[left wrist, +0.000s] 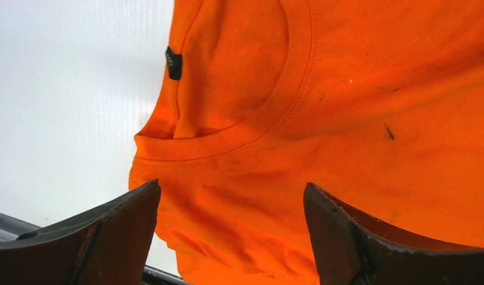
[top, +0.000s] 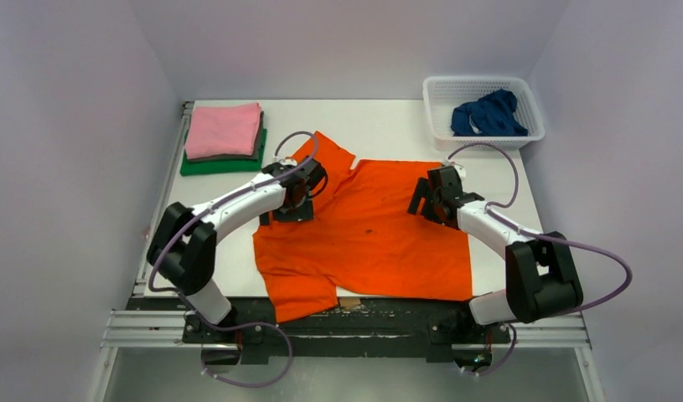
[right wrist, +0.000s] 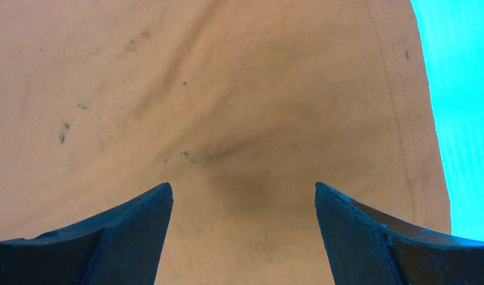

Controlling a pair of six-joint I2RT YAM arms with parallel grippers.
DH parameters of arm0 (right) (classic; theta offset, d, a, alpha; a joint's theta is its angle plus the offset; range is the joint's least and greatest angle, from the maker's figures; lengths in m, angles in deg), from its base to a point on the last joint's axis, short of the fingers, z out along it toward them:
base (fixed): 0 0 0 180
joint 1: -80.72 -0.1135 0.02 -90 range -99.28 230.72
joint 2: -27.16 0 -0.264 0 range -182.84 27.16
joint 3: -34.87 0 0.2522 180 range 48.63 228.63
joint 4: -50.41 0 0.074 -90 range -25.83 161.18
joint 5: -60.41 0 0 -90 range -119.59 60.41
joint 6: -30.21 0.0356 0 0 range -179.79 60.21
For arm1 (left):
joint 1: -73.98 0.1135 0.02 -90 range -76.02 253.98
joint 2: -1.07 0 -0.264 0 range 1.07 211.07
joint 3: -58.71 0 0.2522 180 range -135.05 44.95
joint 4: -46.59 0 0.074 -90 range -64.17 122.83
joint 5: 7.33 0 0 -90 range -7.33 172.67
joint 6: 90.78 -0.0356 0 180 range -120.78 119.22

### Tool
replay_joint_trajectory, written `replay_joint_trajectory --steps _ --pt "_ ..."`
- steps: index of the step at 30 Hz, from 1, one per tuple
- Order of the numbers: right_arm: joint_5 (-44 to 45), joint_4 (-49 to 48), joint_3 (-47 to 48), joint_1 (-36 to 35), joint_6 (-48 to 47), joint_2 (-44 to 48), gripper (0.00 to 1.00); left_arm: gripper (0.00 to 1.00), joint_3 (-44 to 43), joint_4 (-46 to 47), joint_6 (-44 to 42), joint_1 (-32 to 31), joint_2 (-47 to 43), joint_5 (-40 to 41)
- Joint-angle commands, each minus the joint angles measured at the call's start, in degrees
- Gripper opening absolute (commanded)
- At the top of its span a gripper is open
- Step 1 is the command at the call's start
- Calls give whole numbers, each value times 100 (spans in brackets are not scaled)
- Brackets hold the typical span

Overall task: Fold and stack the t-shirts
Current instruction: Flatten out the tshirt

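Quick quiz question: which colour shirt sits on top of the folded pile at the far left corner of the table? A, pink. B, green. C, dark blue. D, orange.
A: the pink t-shirt lies folded on top of the pile, while the green t-shirt only peeks out at the bottom.
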Motion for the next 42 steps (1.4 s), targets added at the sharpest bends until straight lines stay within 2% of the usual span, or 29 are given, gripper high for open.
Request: replay_joint_trajectory --steps 1,4,6,8,16,21,25,34,37,42 --pt "203 -22 103 -6 14 175 88 88 377 622 -430 364 -1032 -383" --pt "158 -84 85 -8 39 111 88 90 771 1510 -862 885 -1272 -1329" --pt "28 -170 90 -4 70 19 88 92 867 1951 -1003 1172 -1131 -2070" --pt "-128 -286 92 -1 84 -114 88 93 812 2207 -1083 1335 -742 -2414" --pt "99 -367 227 20 168 -561 91 93 -21 2452 -909 1918 1040 -3300" --pt "-136 -579 315 311 221 -899 92 94 -632 2203 -865 2147 1672 -3289" --pt "-627 -848 529 625 208 -1287 92 94 -1605 1747 -974 2229 2279 -3538" --pt "-995 -834 1845 839 190 -2656 91 99 -3887 673 -1059 2396 3541 -3659" --pt "-989 -835 2050 850 230 -2831 91 100 -4549 382 -1045 2437 3885 -3547" --pt "-863 -656 2214 860 165 -2757 91 100 -5472 260 -1049 2581 4366 -3796"
